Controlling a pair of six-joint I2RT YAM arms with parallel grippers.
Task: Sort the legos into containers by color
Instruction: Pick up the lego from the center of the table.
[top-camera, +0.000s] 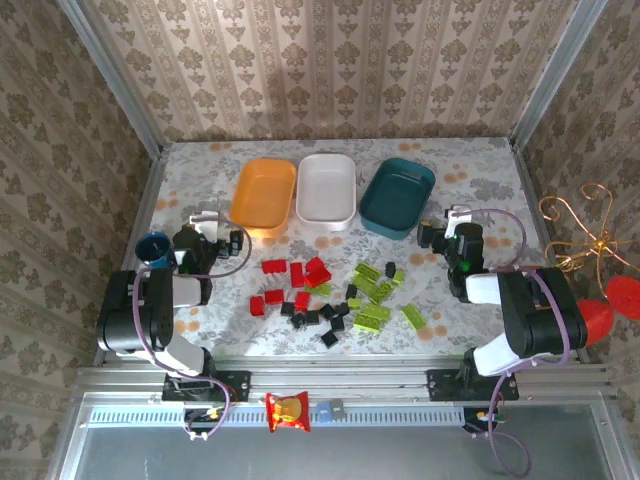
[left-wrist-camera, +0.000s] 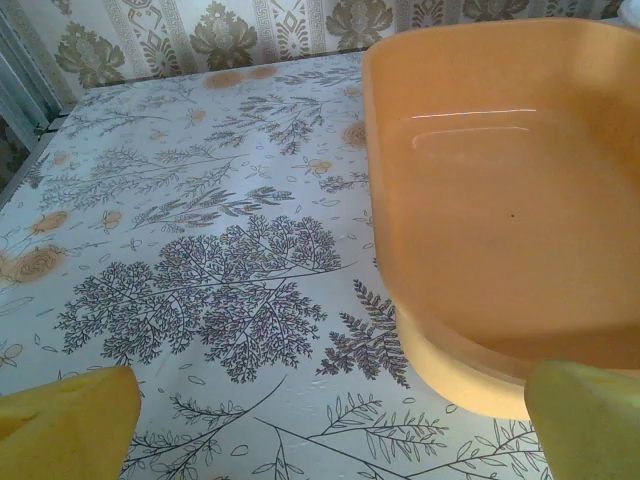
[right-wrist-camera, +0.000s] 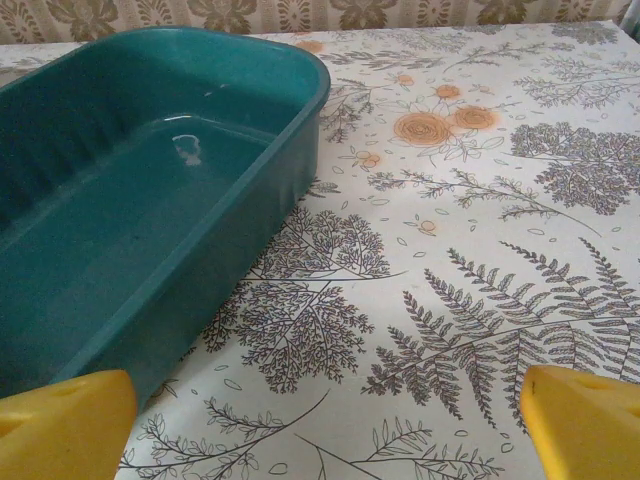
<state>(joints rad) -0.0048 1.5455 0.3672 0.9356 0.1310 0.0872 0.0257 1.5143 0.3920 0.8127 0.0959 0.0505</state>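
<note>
Nearest, small glossy plastic legos (top-camera: 330, 292) in red, lime and black lie scattered by the near edge of the floral-patterned table (top-camera: 195, 172). My left gripper (top-camera: 228, 240) and right gripper (top-camera: 432, 236) flank them, both spread wide and empty. Reds lie nearer the left, limes nearer the right. Farthest stand the smooth shallow rounded orange tray (top-camera: 265, 190), white tray (top-camera: 327, 187) and teal tray (top-camera: 398, 195), all bare.
</note>
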